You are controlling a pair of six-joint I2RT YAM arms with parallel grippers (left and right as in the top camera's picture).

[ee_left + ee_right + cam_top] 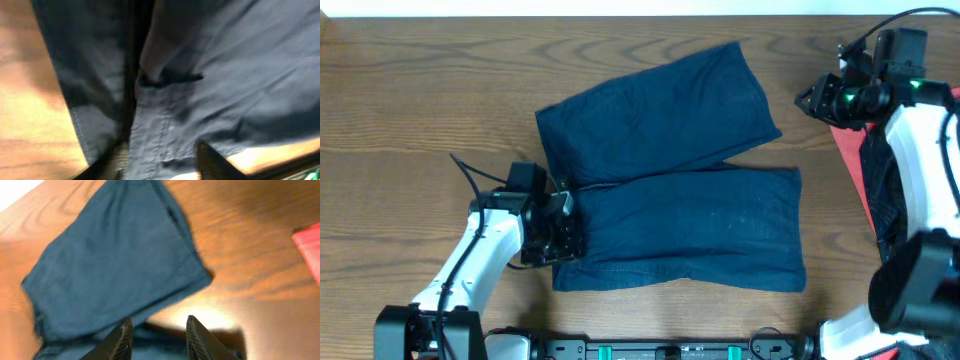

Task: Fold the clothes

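Note:
The clothes, dark navy shorts, lie flat on the wooden table with the waistband to the left and both wide legs pointing right. My left gripper sits low at the waistband's near end. In the left wrist view its fingers stand apart with wrinkled navy fabric lying between them, and the left gripper has not clamped. My right gripper hovers off the upper leg's far right corner. In the right wrist view the right gripper is open and empty above the shorts.
A bright red cloth with a shiny black garment on it lies at the right edge under the right arm. The red cloth also shows in the right wrist view. Bare wood table surrounds the shorts.

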